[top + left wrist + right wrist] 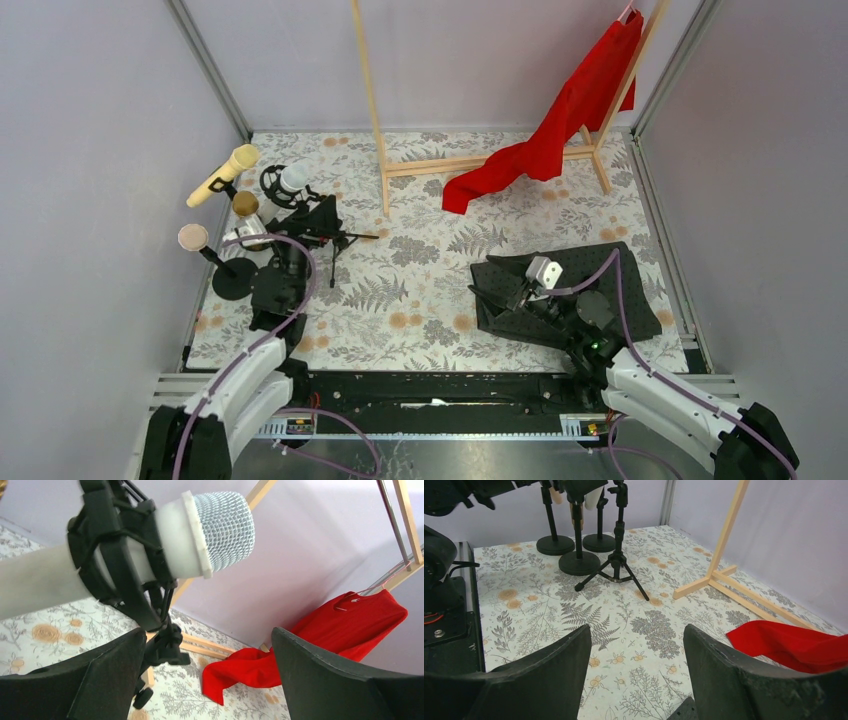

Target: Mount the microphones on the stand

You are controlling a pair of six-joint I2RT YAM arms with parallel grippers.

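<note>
Four microphones sit in stands at the far left. The pale yellow one (226, 175) leans left. The gold one (246, 204) is just below it, and the pink one (192, 237) sits on a round-based stand (232, 281). The white microphone (294, 178) sits in a black shock mount (117, 555) on a tripod (338, 240); in the left wrist view the white microphone (200, 532) fills the top. My left gripper (305, 222) (209, 640) is open and empty just below that mount. My right gripper (496, 286) (636, 635) is open and empty, well above the table.
A black mat (620, 300) lies under the right arm. A wooden garment rack (385, 165) stands at the back with a red cloth (560, 125) draped to the table. Round stand bases (579, 562) and the tripod's legs (616, 575) crowd the left corner.
</note>
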